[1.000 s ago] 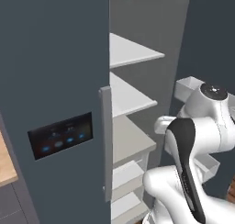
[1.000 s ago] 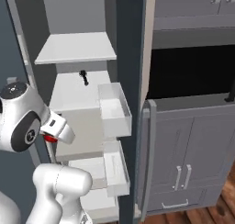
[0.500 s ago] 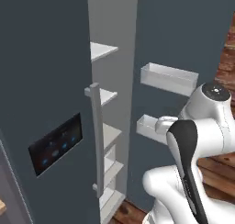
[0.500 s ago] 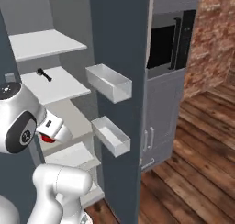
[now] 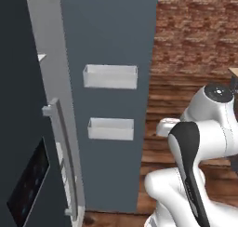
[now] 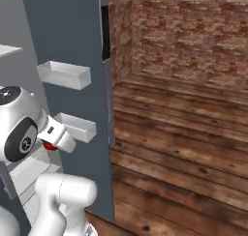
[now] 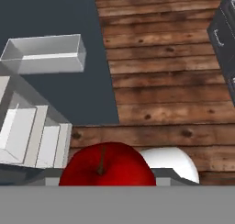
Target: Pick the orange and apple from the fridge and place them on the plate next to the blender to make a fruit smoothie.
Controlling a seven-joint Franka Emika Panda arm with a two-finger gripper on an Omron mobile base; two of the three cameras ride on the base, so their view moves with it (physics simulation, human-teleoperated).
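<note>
Apple (image 7: 108, 168) sits at the bottom of the hand view, stem up, right at the gripper (image 6: 50, 145); in the right base view a patch of red shows under the white hand, just in front of the open fridge (image 5: 111, 49) door. Jaws clamped on the apple (fingertips themselves are hidden behind the fruit, so contact is judged from its position).

Fridge door stands open, its inner face carrying two pale door bins (image 5: 110, 76), one above the other. Wooden floor (image 6: 193, 133) and brick wall (image 6: 193, 36) lie beyond the door.

Step in hand, as I judge it: the carry. The apple is out of the fridge and off its shelves, on its way to the plate. Orange, plate and blender cannot be placed from these views.

Next move calls for: bring the table with the blender into view, find the white plate beside it, lower the apple onto the plate, then part the jaws. The round fruit may roll, so release low.
</note>
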